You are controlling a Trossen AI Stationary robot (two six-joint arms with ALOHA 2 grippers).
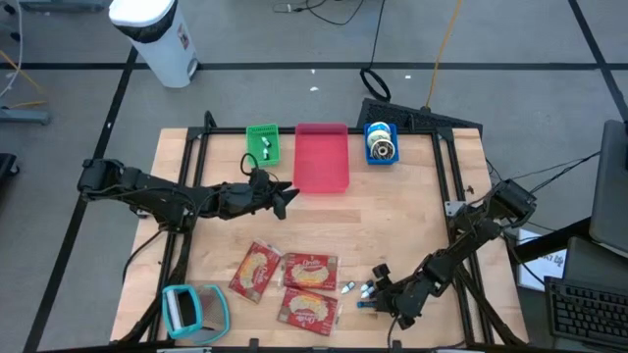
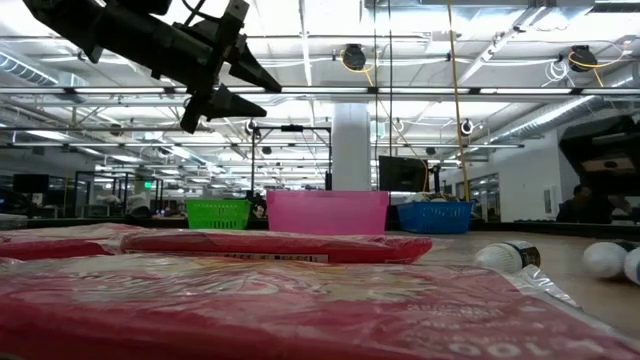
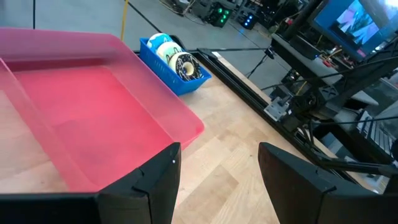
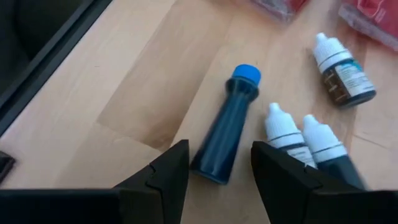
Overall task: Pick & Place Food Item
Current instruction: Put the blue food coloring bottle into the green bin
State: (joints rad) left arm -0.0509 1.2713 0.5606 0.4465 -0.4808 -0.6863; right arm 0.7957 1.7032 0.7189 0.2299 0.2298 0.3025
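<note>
Three red food packets (image 1: 294, 284) lie flat on the wooden table near its front edge; they fill the foreground of the low view (image 2: 260, 300). My left gripper (image 1: 287, 199) hovers open beside the pink bin (image 1: 322, 157), whose near corner shows just ahead of its fingers in the left wrist view (image 3: 93, 106). My right gripper (image 1: 378, 284) is open low over the front right of the table. Its fingers stand on either side of the bottom end of a dark bottle with a blue cap (image 4: 227, 130), which lies on its side.
Three small white-capped dropper bottles (image 4: 311, 106) lie next to the dark bottle. A green bin (image 1: 263, 143) and a blue bin (image 1: 381, 143) holding tape rolls flank the pink bin at the far edge. A teal container sits at the front left.
</note>
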